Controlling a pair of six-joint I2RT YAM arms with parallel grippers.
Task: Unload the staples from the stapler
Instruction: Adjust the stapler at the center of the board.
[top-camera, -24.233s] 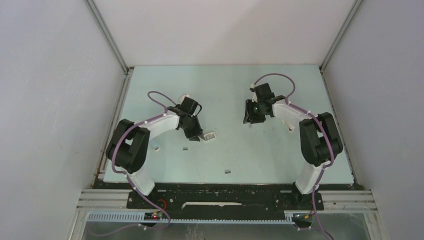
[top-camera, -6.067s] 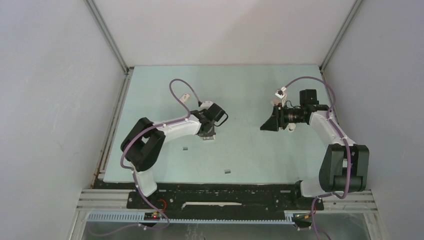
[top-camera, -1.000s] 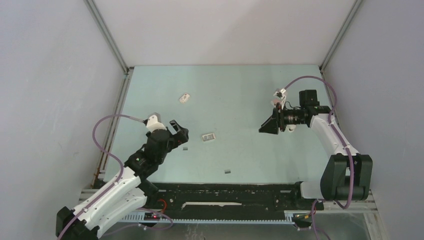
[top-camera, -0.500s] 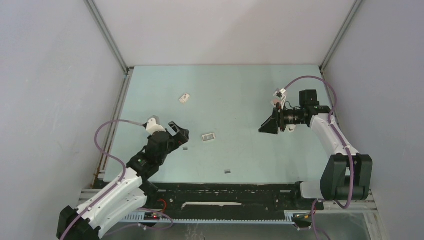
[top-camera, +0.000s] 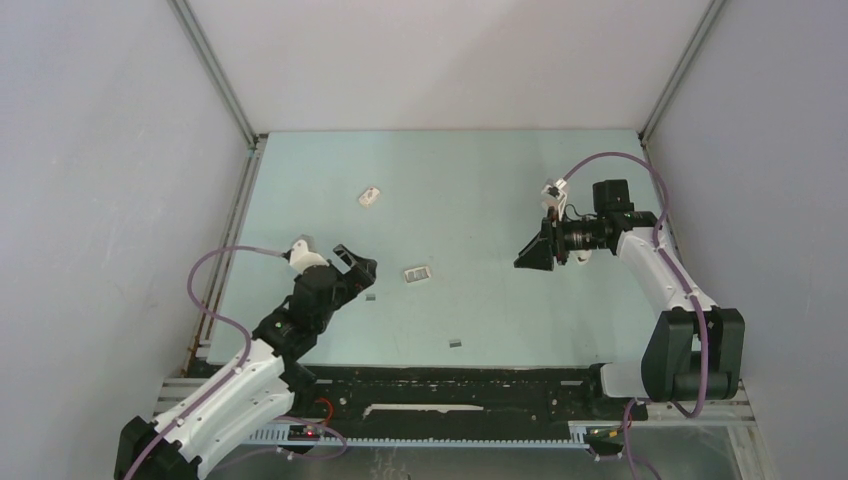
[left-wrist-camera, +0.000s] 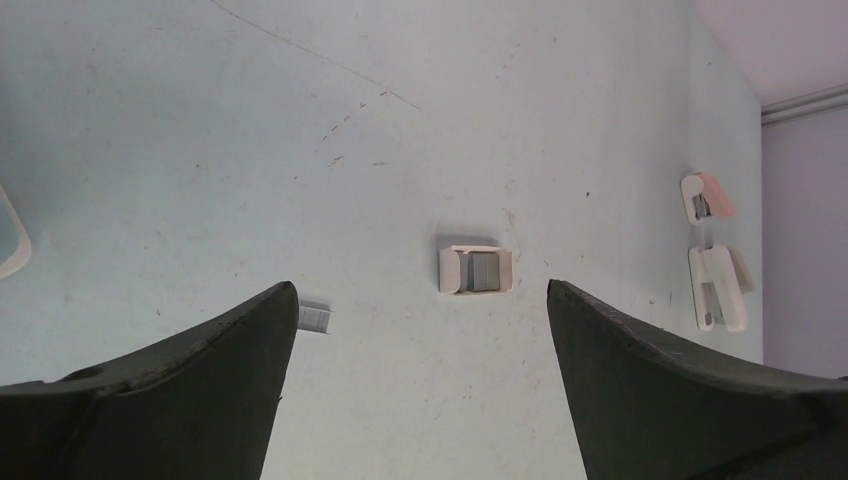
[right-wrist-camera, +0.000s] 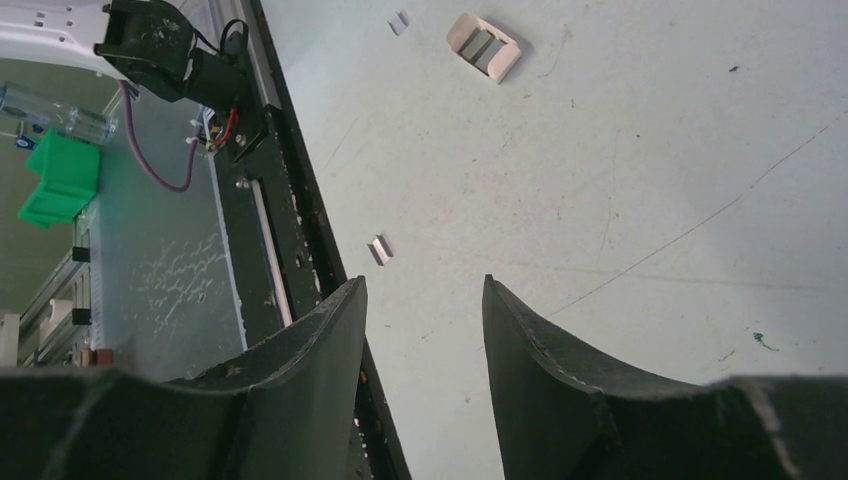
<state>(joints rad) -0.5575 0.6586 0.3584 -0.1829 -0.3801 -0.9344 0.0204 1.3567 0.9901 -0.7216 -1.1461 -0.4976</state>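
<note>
Two short grey staples strips lie loose on the pale green table: one (top-camera: 371, 297) just right of my left gripper (top-camera: 357, 262), the other (top-camera: 455, 342) near the front edge. In the left wrist view the nearer strip (left-wrist-camera: 315, 317) lies by my left finger, and the left gripper (left-wrist-camera: 420, 288) stands wide open and empty above the table. A white stapler (left-wrist-camera: 718, 288) lies far right by the wall. My right gripper (top-camera: 522, 260) hovers and points left. The right wrist view shows it (right-wrist-camera: 422, 281) partly open with nothing between the fingers, and both strips (right-wrist-camera: 400, 22) (right-wrist-camera: 380, 248) beyond it.
A small open white box (top-camera: 417, 272) with a grey block inside sits mid-table, straight ahead of the left gripper (left-wrist-camera: 476, 270). A smaller white-and-pink stapler (left-wrist-camera: 705, 195) lies beside the white one. Another small white item (top-camera: 370, 196) lies farther back. The black base rail (right-wrist-camera: 300, 260) runs along the near edge.
The left arm has drifted slightly, its gripper edging a little left and away from the strip. The right gripper has shifted a touch right. Both grippers have opened wider.
</note>
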